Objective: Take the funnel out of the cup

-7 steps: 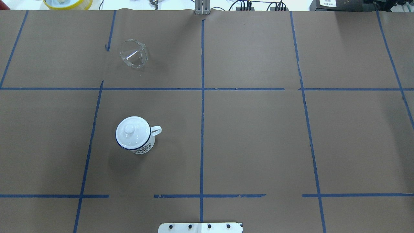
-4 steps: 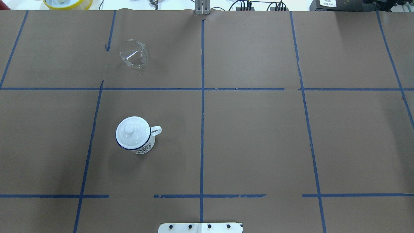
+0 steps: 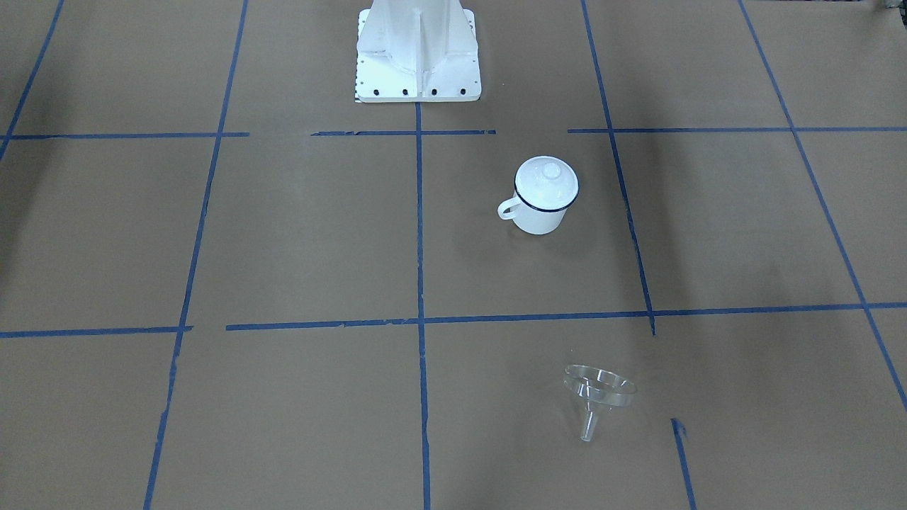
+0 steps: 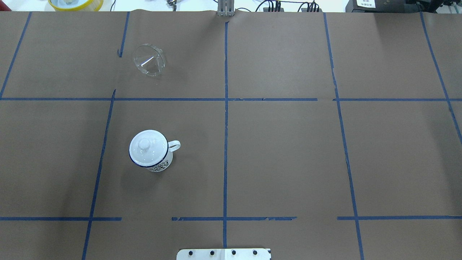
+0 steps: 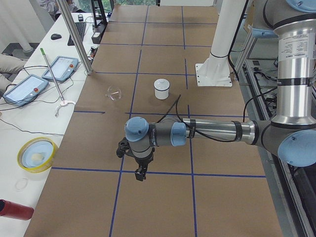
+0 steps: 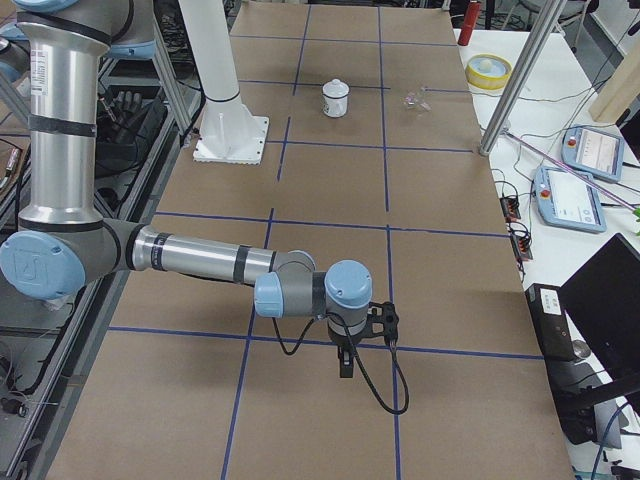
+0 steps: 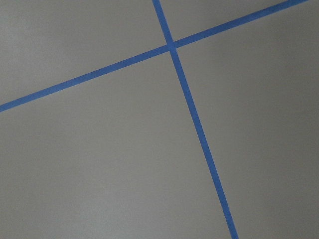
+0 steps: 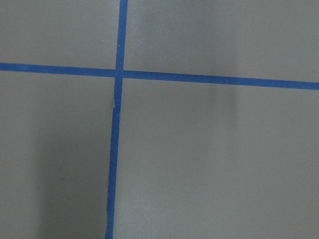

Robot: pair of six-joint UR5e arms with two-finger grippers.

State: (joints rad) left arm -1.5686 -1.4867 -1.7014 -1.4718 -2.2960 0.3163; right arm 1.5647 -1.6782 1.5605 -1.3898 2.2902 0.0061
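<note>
1. Funnel [image 4: 148,64] sits where it was a second ago in the overhead view; cup [image 4: 160,165] unchanged. It lies on its side on the brown paper [image 4: 288,151], out of the cup and well apart from it, on the far side from the robot. Cup upright, lid [image 4: 146,147] on top.
2. Front-facing: funnel tilted, spout toward the operators' side; cup handle on view's left.
3. Exterior left: left gripper [image 5: 140,173] hangs high over the table, well apart from both items. Fingers apart or together: cannot tell.
4. Exterior right: right gripper [image 6: 346,365] low over the paper, far from the cup. Finger state: cannot tell.
5. Wrist views: paper and crossing tape only.
</note>
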